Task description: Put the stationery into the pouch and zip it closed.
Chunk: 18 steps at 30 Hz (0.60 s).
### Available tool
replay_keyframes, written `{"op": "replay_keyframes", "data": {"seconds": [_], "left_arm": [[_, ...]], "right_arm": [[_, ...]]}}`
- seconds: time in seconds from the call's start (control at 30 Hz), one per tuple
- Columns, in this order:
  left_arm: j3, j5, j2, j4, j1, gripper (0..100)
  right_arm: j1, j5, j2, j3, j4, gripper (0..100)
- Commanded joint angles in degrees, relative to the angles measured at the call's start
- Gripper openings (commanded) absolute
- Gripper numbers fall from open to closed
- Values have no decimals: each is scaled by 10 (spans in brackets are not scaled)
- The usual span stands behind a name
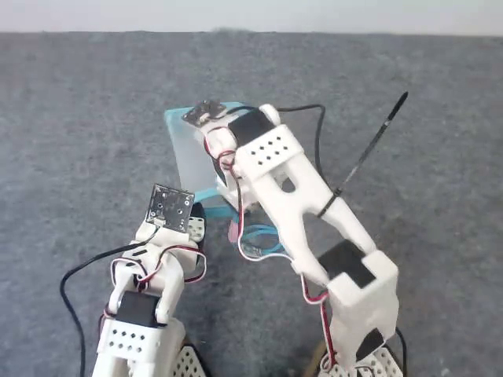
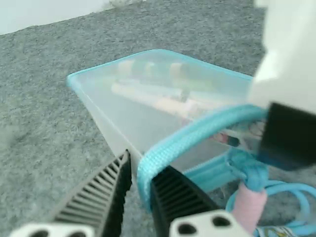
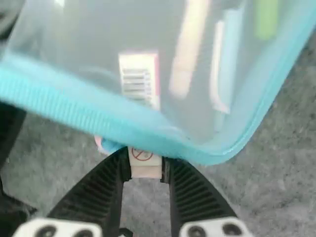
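One piece of stationery is not yet in the pouch (image 2: 123, 123), so zipping isn't due yet: left gripper (image 2: 141, 168) pinches the zip edge (image 2: 197, 133), right gripper (image 3: 145, 160) clamps that piece (image 3: 143, 167), which needs putting in.

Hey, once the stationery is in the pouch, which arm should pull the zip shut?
Right, probably. The right gripper is shut on a small white barcoded item under the blue zip edge, likely an eraser to go in first. The left gripper pinches that edge itself, so it suits holding the pouch steady.
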Motion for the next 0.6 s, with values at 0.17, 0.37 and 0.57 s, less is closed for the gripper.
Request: {"op": "replay_keyframes", "data": {"seconds": [0.17,0.37,0.57], "left_arm": [[-17,-11,-8,8,50,9],[-17,-11,-9,7,48,9],[-28,-8,-9,6,1,9]], "right_arm": [[-4,-54,57,-178,-3,23],[-4,-55,57,-203,2,213],[-4,-52,11,-207,24,210]]}}
